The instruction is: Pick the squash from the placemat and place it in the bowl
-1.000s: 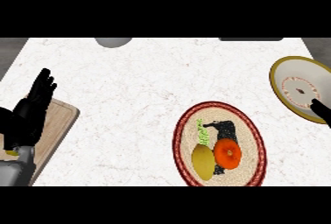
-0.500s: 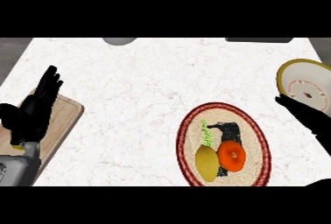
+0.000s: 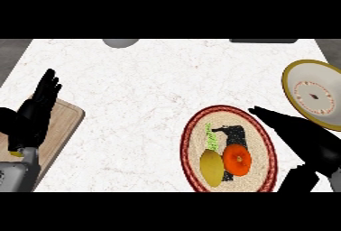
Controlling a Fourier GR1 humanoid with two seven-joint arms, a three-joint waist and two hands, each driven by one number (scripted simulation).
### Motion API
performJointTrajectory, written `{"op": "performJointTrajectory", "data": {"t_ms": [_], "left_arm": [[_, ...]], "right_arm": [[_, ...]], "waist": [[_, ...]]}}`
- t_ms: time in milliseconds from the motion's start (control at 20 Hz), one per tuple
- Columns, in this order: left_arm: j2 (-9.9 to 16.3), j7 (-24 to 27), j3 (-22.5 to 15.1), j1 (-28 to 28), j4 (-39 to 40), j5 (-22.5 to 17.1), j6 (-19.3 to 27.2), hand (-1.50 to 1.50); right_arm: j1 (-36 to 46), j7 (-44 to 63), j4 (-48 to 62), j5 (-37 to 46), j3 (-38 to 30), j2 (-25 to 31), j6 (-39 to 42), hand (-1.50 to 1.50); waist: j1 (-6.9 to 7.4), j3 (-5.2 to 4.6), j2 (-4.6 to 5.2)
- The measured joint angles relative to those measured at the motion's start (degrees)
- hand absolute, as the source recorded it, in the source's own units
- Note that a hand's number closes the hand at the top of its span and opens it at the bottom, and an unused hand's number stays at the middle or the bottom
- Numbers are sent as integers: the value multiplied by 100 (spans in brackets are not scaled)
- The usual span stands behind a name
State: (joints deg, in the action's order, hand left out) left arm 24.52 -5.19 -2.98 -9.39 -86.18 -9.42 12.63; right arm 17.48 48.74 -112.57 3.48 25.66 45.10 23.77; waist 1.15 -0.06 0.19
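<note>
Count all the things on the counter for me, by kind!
Squash: 1
Orange fruit: 1
Placemat: 1
Bowl: 1
Wooden cutting board: 1
Robot hand: 2, left and right
Total: 7, plus a few things only partly in view

I saw a white, faintly veined marble worktop (image 3: 153, 85). The oval placemat (image 3: 263, 173) was beige weave with a dark red border and a black motif. On it lay a yellow squash (image 3: 212, 167) beside an orange fruit (image 3: 237, 160). The bowl (image 3: 297, 94) was cream, gold-rimmed. Both hands were black.
</note>
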Motion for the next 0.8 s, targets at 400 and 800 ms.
{"op": "performJointTrajectory", "data": {"t_ms": [400,800], "left_arm": [[-85,-48,132,233,-245,107,-100,0],[-251,-24,344,64,-8,260,-254,0]], "right_arm": [[258,8,691,751,473,-686,392,-150],[-82,-535,870,2175,591,-1141,204,-150]], "waist": [[-51,6,-16],[-107,7,-19]]}}
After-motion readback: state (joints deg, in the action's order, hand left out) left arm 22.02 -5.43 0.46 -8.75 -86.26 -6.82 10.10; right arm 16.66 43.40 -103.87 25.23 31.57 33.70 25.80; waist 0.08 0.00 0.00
